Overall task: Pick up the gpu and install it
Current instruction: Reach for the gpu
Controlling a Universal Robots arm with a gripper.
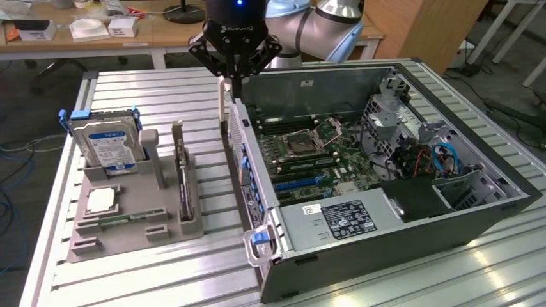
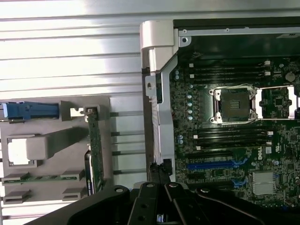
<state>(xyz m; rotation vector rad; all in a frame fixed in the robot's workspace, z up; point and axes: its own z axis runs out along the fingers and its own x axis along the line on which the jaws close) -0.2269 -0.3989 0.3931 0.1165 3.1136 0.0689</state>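
Table (image 1: 128, 89): holder tray (image 1: 162, 224) at the exterior view's left, case (image 1: 410, 224) at that view's right. In tray: hard drive (image 1: 107, 147) upright, CPU chip (image 1: 101, 199) flat before it, gpu (image 1: 181, 173) on edge, nearest case.

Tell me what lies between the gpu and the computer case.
A bare strip of the slatted table separates the gpu, standing in its grey tray, from the computer case wall; both the wrist and exterior views show it.
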